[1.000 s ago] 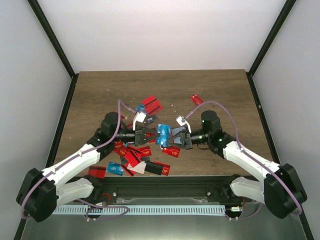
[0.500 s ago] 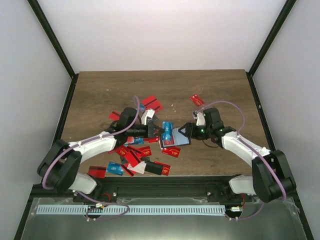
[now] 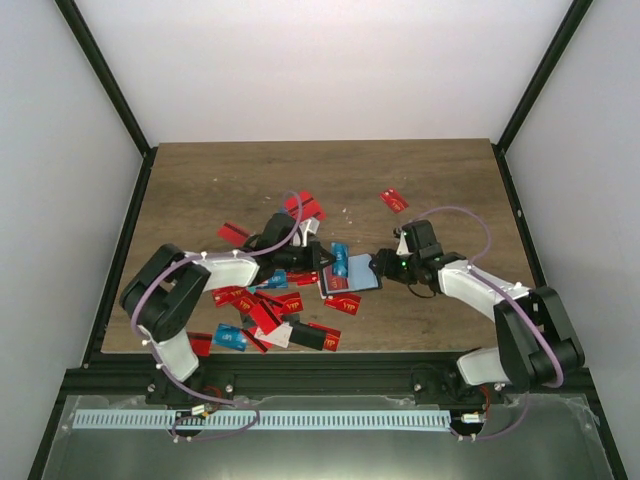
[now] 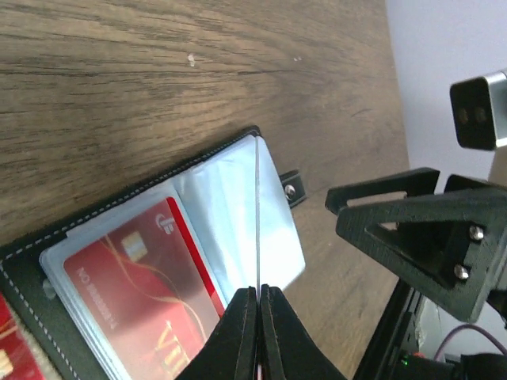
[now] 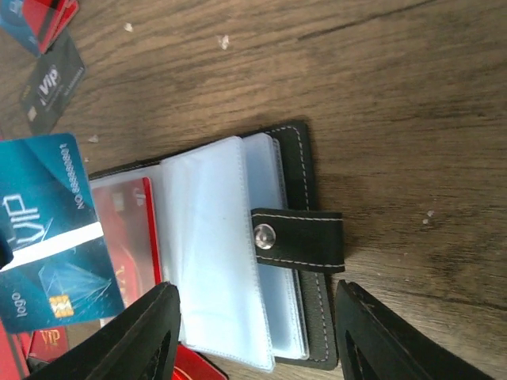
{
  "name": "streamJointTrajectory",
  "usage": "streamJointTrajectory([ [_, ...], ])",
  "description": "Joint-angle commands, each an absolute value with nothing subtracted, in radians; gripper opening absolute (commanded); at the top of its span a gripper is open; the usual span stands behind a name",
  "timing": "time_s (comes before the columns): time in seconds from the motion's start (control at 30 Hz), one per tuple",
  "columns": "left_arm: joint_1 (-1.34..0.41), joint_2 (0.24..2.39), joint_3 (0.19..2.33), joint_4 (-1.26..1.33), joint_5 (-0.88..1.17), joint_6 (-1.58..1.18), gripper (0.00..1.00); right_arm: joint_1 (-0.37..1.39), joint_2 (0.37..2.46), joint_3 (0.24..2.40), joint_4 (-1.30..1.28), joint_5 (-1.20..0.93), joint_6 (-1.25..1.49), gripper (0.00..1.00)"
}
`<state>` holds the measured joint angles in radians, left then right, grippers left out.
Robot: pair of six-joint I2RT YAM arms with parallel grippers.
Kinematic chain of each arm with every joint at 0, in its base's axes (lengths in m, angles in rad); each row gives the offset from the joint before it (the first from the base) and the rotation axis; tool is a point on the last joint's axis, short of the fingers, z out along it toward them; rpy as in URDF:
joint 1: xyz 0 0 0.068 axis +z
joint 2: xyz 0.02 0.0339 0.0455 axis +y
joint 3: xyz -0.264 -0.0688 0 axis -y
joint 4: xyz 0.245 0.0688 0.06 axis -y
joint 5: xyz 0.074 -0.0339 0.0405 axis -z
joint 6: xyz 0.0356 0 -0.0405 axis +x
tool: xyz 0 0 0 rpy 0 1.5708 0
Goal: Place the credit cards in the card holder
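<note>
Right wrist view: released right hand (image 5: 255,294) straddles the card holder (image 5: 210,237); left hand (image 4: 258,294) clenches a blue card (image 5: 55,269).

Blue card (image 5: 49,202) — "VIP", "logo"; dark grey card (image 5: 51,91) — "VIP".

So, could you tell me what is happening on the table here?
Two robot arms are filling a card holder that lies open on the table. The left arm has its jaws shut on a blue card, held just over the clear sleeves. The right arm's jaws stand open over the holder's strap end. One red card already sits in a sleeve, and many loose cards lie nearby.
</note>
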<state>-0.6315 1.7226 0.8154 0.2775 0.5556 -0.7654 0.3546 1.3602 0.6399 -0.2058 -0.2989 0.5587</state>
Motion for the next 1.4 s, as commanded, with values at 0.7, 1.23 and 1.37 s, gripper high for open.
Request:
streamJointTrajectory([
  [0.7, -0.67, 1.905, 0.913, 0.4, 0.426, -0.803, 0.04, 0.348, 1.436, 0.494, -0.085, -0.42, 0.605, 0.51],
  [1.23, -0.71, 1.874, 0.863, 0.362, 0.345, -0.861, 0.04, 0.35, 1.424, 0.48, -0.077, -0.455, 0.617, 0.51],
  [1.37, -0.71, 1.872, 0.829, 0.379, 0.317, -0.914, 0.04, 0.351, 1.426, 0.475, -0.072, -0.458, 0.622, 0.51],
])
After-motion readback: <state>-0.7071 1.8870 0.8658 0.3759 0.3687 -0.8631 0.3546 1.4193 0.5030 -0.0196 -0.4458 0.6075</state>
